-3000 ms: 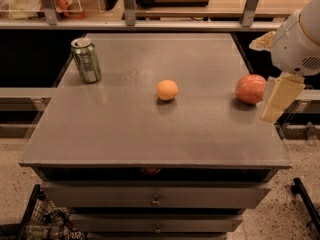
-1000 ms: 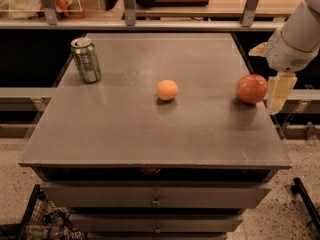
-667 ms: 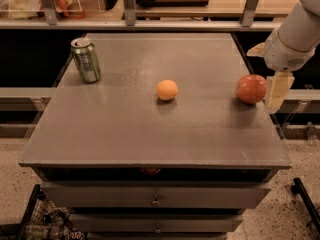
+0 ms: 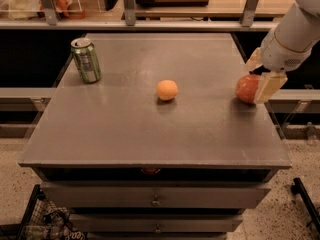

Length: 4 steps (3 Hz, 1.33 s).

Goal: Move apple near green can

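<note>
The apple [image 4: 245, 89], reddish-orange and glossy, sits on the grey table [image 4: 150, 129] near its right edge. The green can [image 4: 86, 60], green and silver with a pull tab, stands upright at the table's far left. My gripper [image 4: 259, 75] comes in from the upper right and is open. One cream finger [image 4: 269, 86] is in front of the apple's right side, the other [image 4: 253, 60] is behind it. The apple rests on the table between them, its right part hidden.
A smaller, paler orange ball [image 4: 167, 90] lies at the table's middle, between the apple and the can. A shelf rail with metal posts [image 4: 129, 4] runs behind the table. Drawers [image 4: 155, 200] are below the front edge.
The gripper has moved left and down toward the apple, so its fingers now straddle it. The apple, ball and can have not moved.
</note>
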### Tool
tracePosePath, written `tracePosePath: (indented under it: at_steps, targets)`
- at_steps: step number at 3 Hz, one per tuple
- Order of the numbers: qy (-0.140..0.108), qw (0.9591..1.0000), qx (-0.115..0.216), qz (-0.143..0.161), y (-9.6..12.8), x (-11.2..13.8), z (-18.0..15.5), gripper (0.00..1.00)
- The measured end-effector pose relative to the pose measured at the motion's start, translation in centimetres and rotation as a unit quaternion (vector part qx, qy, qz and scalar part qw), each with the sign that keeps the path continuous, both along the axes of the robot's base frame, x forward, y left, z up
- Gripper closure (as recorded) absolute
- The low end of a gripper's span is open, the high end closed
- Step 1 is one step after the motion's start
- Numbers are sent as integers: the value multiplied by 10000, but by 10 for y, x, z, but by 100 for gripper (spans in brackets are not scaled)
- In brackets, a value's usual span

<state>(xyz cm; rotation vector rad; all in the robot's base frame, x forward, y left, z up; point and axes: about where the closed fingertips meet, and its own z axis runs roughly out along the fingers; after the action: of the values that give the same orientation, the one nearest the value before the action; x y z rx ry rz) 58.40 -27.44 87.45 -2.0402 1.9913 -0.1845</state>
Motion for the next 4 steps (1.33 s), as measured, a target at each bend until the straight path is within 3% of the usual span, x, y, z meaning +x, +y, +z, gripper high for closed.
tracePosePath:
  at_steps: [1,2,3,4]
  targets:
    - [19,10000,1,-10,-2,0,-3,59]
    - [-118,9999,-21,4,-3,-1,7,82]
    - [-427,9990,-95,67,0,-4,34,100]
    - [-796,9964,-252,172,5,-7,70,100]
